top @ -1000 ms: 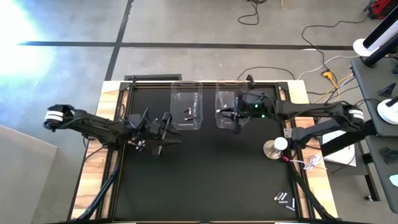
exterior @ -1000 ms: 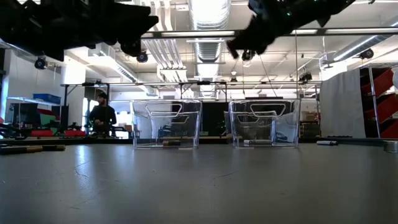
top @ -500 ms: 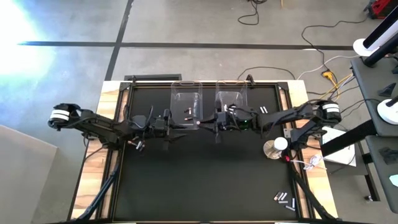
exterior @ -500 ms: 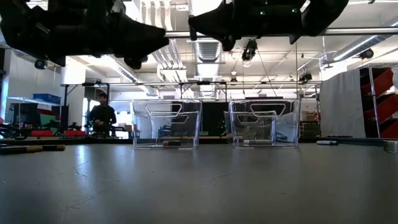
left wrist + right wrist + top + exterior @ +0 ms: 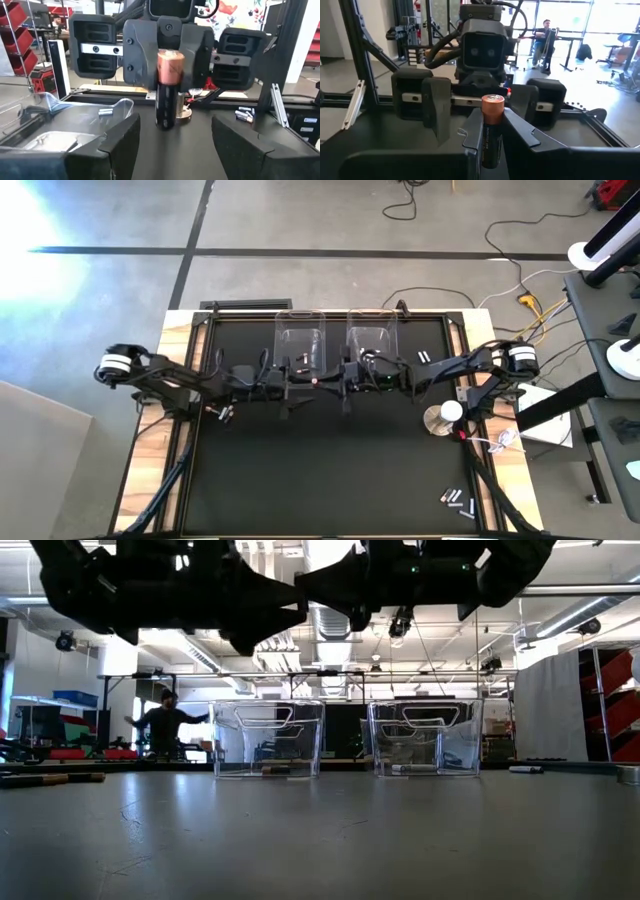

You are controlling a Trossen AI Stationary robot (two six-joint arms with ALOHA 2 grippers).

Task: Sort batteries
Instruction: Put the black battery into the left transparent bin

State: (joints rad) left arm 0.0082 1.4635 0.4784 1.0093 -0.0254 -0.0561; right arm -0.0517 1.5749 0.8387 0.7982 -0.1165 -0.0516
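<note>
The right gripper (image 5: 491, 131) is clamped on a dark cylindrical battery with a copper-coloured top (image 5: 491, 131), holding it upright above the black table (image 5: 330, 470). Directly facing it, the left gripper (image 5: 172, 142) has its fingers spread apart, with the battery just ahead of the gap. Two clear plastic bins (image 5: 300, 350) stand just beyond both grippers. Loose batteries (image 5: 458, 501) lie close together, near the table's corner.

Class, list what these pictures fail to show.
High view: battery in the right gripper, opposite the left gripper, too small among the arms.
Low view: both grippers cut off by the top edge.
High view: corner batteries too small to tell kinds.
</note>
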